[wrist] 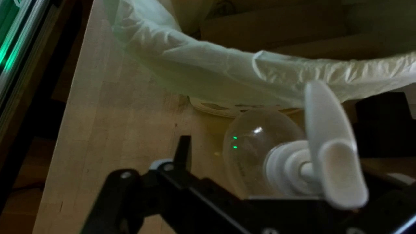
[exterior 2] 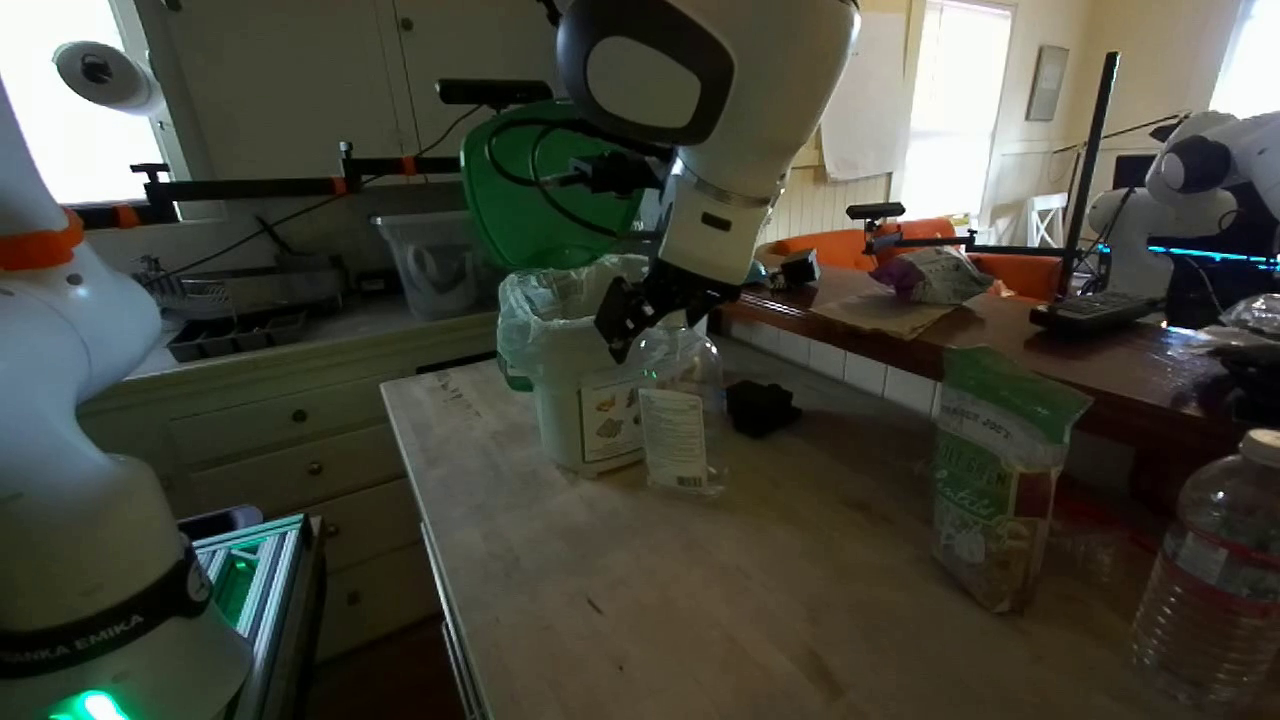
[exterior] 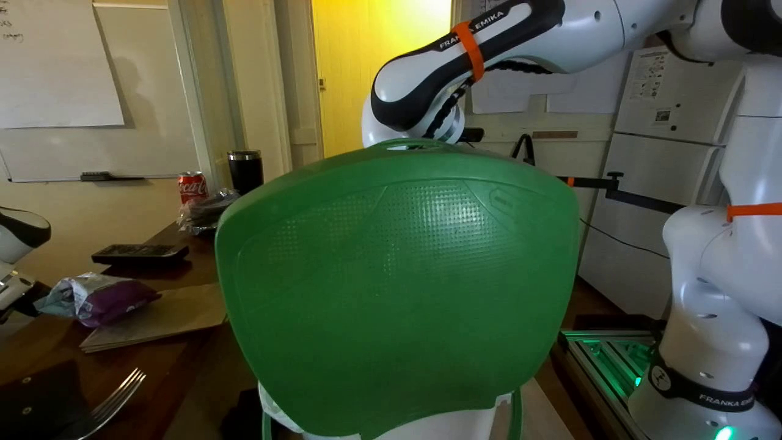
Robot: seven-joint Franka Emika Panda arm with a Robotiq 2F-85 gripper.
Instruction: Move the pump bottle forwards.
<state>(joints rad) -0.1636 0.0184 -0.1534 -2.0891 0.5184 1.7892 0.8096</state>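
The pump bottle (exterior 2: 676, 440) is clear with a white label and stands upright on the light wooden counter in an exterior view, close to the lined bin. In the wrist view its round clear body (wrist: 250, 139) and white pump head (wrist: 338, 156) show from above. My gripper (exterior 2: 660, 318) points down at the top of the bottle. In the wrist view the gripper (wrist: 279, 152) is open, with its left finger apart from the bottle. The right finger is mostly hidden behind the pump head. A green lid hides bottle and gripper in an exterior view.
The bin (exterior 2: 560, 400) with a white liner stands right behind the bottle, its green lid (exterior: 397, 293) raised. A black object (exterior 2: 760, 407) lies beside the bottle. A green food bag (exterior 2: 1000, 480) and a large water bottle (exterior 2: 1215, 570) stand farther along the counter (exterior 2: 700, 600).
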